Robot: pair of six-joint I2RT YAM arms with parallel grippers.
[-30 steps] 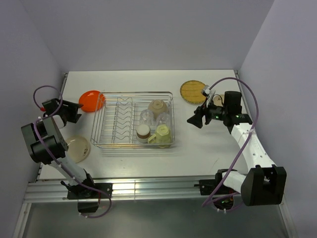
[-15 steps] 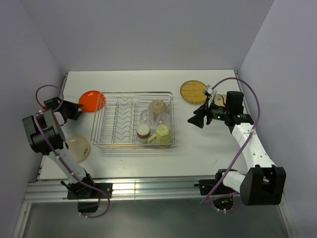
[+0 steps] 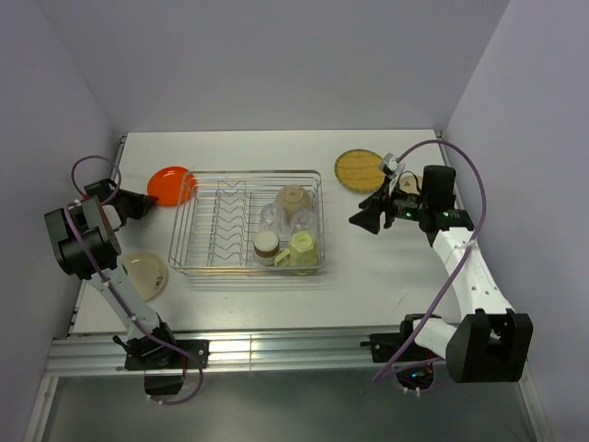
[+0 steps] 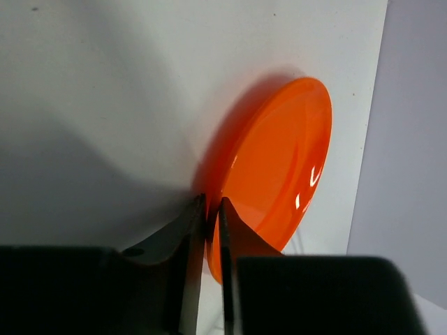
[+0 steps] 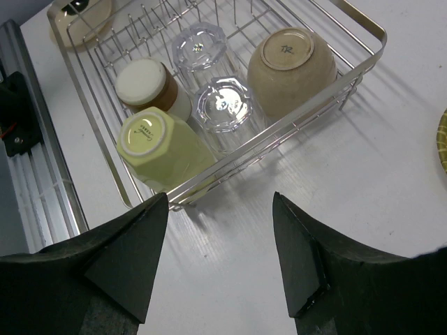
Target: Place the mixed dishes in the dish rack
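Note:
The orange plate (image 3: 170,185) (image 4: 276,167) lies just left of the dish rack (image 3: 248,226) at the table's left back. My left gripper (image 3: 145,200) (image 4: 211,207) is shut on its near rim, one finger on each face. Inside the rack's right end stand a beige bowl (image 5: 291,70), two clear cups (image 5: 227,105), a pale green mug (image 5: 160,146) and a brown cup (image 5: 147,85), all upside down. My right gripper (image 3: 361,219) (image 5: 220,199) hangs open above the bare table right of the rack, holding nothing.
A yellow woven plate (image 3: 359,169) lies at the back right, beyond the right gripper. A tan plate (image 3: 145,274) sits near the left arm at the front left. Another tan dish (image 3: 411,183) shows partly behind the right wrist. The rack's plate dividers (image 3: 221,226) hold nothing.
My left gripper has moved up to the orange plate and closed on its rim. The right gripper has narrowed slightly and barely moved.

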